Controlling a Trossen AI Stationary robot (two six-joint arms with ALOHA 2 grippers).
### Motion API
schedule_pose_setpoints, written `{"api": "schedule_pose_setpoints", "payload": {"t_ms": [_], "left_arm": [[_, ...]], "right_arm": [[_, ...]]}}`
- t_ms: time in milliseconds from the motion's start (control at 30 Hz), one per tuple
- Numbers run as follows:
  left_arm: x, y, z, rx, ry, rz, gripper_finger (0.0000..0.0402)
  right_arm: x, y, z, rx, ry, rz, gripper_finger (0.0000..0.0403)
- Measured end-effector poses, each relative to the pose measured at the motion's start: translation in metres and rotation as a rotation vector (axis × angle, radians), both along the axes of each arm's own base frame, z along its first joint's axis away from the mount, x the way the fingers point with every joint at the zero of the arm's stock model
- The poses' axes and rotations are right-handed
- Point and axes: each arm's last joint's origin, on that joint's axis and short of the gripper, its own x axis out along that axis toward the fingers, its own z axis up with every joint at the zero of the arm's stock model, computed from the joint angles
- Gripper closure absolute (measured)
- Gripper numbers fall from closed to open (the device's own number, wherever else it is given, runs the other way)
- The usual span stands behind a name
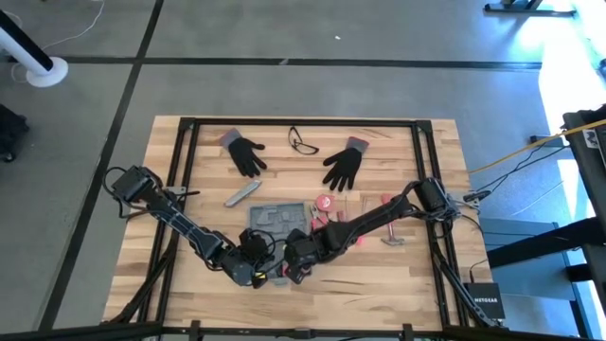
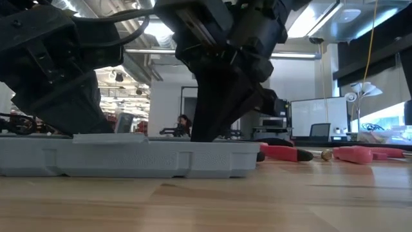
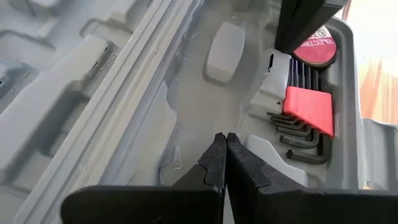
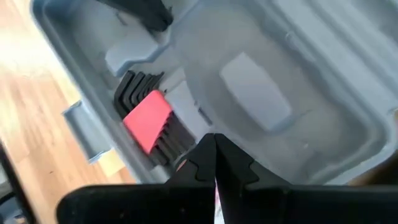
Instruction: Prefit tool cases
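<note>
tool case (image 1: 275, 224) lies open and flat near the table's middle | left gripper (image 3: 225, 163) shut, empty, low over a recess | right gripper (image 4: 213, 163) shut, empty, beside the red hex key set (image 4: 149, 118) | both probably pressing to steady it

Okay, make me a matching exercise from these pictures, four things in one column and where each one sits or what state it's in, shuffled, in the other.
Things:
1. flat blue-grey plastic tool case
2. set of black hex keys in a red holder
3. pair of black gloves
4. left gripper

Places or states:
A. on the far part of the wooden table
B. seated in a recess inside the case
C. shut, above the case's moulded interior
D. lying open near the table's middle, under both grippers

Pairs: 1-D, 2-B, 3-A, 4-C
</note>
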Motion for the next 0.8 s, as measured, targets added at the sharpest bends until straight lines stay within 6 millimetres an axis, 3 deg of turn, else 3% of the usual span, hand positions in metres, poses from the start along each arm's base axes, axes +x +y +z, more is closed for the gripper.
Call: {"api": "schedule_pose_setpoints", "payload": {"t_ms": [200, 467, 567, 667, 800], "left_arm": [[-0.001, 0.001, 0.008, 0.037, -0.012, -0.039, 0.0401], [-0.009, 0.009, 0.053, 0.211, -0.076, -0.193, 0.0402], [-0.015, 0.009, 0.062, 0.186, -0.083, -0.182, 0.0402], [-0.023, 0.001, 0.062, 0.158, -0.067, -0.204, 0.0402], [-0.030, -0.011, 0.047, 0.134, -0.019, -0.205, 0.0401]], "right_arm": [[0.006, 0.001, 0.011, -0.019, -0.040, -0.015, 0.0403], [0.018, -0.018, 0.029, -0.082, -0.109, -0.002, 0.0403], [0.020, -0.019, 0.034, -0.084, -0.126, 0.015, 0.0403], [0.020, -0.017, 0.036, -0.072, -0.129, 0.038, 0.0403], [0.013, -0.008, 0.031, -0.070, -0.102, 0.060, 0.0403]]}}
